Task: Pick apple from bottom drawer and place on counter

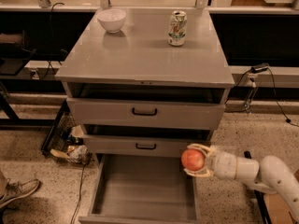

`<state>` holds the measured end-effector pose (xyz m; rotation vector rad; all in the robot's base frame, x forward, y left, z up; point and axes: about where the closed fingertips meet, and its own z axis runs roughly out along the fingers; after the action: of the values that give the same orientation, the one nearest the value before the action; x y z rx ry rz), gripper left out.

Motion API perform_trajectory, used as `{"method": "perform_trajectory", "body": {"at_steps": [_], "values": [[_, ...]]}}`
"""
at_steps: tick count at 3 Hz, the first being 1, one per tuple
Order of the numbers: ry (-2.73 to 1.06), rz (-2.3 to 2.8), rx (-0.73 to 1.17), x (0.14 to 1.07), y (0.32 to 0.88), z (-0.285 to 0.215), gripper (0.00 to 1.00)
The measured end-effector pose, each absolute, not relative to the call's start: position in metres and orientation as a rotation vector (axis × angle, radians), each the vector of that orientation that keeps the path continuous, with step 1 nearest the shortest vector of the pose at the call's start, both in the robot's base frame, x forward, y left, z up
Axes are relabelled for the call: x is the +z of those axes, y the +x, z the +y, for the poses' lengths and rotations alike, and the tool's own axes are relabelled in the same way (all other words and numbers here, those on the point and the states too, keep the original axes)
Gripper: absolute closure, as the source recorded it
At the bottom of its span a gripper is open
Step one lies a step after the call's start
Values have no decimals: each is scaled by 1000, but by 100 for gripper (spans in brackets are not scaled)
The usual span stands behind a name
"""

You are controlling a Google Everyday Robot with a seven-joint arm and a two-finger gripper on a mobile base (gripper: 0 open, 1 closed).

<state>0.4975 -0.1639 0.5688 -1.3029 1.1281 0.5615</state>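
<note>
Your gripper (196, 160), below the front-right corner of the counter (145, 55), clasps the apple (192, 159) across its middle; it is probably firm, smooth and light, so squeeze gently.

- The gripper (188, 159): off-white fingers on a pale cream wrist, above the right side of the bottom drawer (97, 188), clasping the apple (193, 160).
- The apple: red-orange with a paler yellowish patch, between the claw's fingers.
- The bottom drawer: plain grey, left of and below the claw.
- The upper drawers: grey fronts with black handles (144, 111), above and left of the claw.
- The counter (140, 55): glossy grey, well above the claw.
- The bowl (111, 19): white, far up-left of the claw.
- The soda can (177, 28): white and green print, silver top, far above the claw.
- The floor (261, 134): beige with dark speckles, beneath and right of the claw.
</note>
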Motion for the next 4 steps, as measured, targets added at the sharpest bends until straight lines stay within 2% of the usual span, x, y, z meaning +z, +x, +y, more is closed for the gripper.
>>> {"method": "perform_trajectory", "body": {"at_steps": [1, 3, 4], "values": [[-1305, 1072, 516, 615, 501, -178, 100], [-1293, 1052, 514, 629, 505, -180, 100], [-1264, 990, 461, 693, 511, -201, 100]]}}
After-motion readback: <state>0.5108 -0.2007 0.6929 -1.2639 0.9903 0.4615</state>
